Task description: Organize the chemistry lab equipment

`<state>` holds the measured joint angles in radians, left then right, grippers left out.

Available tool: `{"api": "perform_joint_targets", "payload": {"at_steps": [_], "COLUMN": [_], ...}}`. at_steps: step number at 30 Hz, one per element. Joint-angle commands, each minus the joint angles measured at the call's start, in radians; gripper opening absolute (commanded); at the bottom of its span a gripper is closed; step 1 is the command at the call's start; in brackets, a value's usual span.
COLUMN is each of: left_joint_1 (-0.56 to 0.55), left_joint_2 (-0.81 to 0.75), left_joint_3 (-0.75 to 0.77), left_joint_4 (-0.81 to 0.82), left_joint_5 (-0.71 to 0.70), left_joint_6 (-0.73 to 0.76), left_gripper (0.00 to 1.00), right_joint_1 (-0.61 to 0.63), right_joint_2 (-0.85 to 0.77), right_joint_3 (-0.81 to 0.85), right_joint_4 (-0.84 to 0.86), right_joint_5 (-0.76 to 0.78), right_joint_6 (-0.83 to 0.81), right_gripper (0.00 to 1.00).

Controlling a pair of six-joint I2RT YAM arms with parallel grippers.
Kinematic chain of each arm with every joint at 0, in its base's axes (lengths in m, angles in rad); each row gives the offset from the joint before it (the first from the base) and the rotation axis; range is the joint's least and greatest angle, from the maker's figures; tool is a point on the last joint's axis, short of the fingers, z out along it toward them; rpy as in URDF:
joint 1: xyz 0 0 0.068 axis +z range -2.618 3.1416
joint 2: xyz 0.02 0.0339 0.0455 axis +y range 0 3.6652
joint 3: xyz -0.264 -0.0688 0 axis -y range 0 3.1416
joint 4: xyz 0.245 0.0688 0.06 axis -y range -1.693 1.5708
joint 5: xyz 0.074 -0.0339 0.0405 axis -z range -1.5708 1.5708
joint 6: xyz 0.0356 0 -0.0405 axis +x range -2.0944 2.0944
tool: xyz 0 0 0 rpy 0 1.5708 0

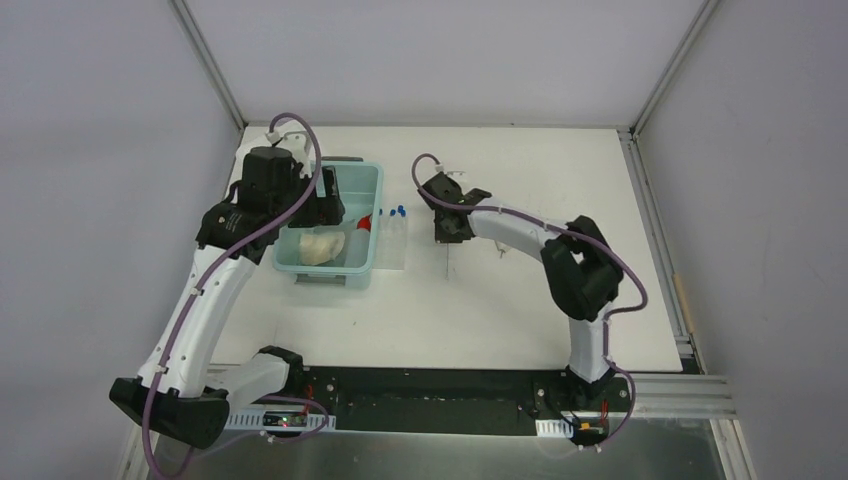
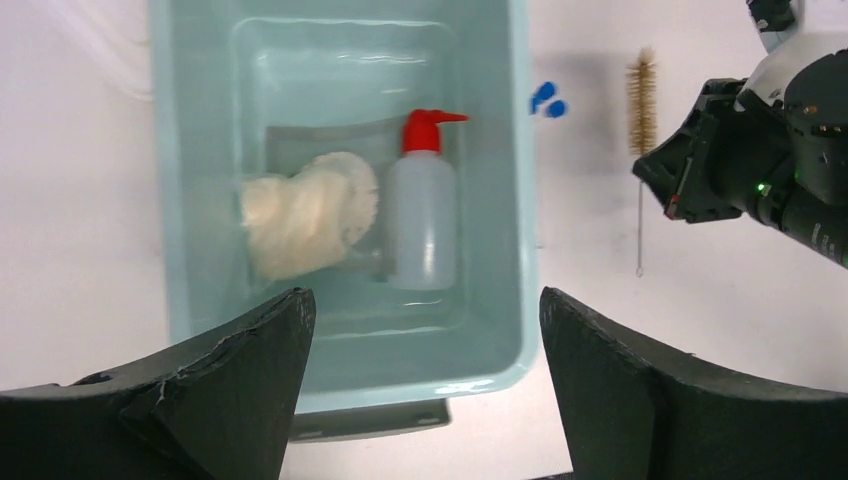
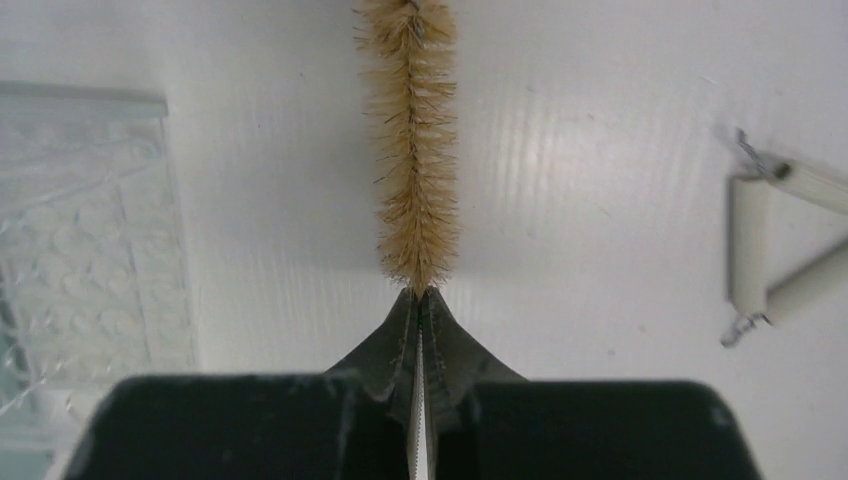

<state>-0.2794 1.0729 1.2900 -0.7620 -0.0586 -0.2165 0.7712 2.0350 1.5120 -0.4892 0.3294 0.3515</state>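
My left gripper [image 2: 422,300] is open and empty, above the pale teal bin [image 2: 520,200]. In the bin lie the white squeeze bottle with red spout [image 2: 422,215] and a cream fluffy wad [image 2: 305,212]. My right gripper [image 3: 418,292] is shut on the wire stem of a tan bristle brush [image 3: 415,140], low over the table; it also shows in the left wrist view [image 2: 700,165]. The blue-capped tubes [image 1: 397,211] stand in the clear tube rack [image 1: 393,242] right of the bin. The funnel and the clear container are not visible.
A small white triangle of tubes on wire [image 3: 780,230] lies on the table right of the brush. The clear rack [image 3: 90,240] is close on the brush's left. Grey walls and a metal frame bound the white table [image 1: 520,320].
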Motion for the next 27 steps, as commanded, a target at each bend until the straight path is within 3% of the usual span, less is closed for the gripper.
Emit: {"api": "perform_joint_targets", "payload": {"at_steps": [1,5,13,20,27], "left_joint_1": [-0.030,-0.081,-0.165,-0.209,-0.234], "left_joint_2": [-0.009,-0.019,0.033,0.113,0.238], "left_joint_3": [-0.018,-0.121,-0.162,-0.160,-0.096], "left_joint_4": [0.132,0.347,0.533,0.636,0.647], "left_joint_5": [0.245,0.439,0.642,0.656,0.628], "left_joint_6": [-0.143,-0.238,-0.314,-0.370,-0.403], "left_gripper": [0.84,0.84,0.87,0.84,0.63], "right_joint_1": [0.002,0.002,0.027,0.056,0.063], "right_joint_2": [-0.262,-0.435,-0.641,-0.694,-0.722], "right_joint_3": [-0.098,-0.201,-0.271,-0.265,-0.286], "right_joint_4": [0.043,0.160,0.343,0.421,0.429], "right_joint_5": [0.014,-0.031,-0.076,-0.091,-0.068], "right_joint_6": [0.074,0.131,0.212,0.223,0.217], "right_gripper": [0.00,0.00,0.00,0.00,0.00]}}
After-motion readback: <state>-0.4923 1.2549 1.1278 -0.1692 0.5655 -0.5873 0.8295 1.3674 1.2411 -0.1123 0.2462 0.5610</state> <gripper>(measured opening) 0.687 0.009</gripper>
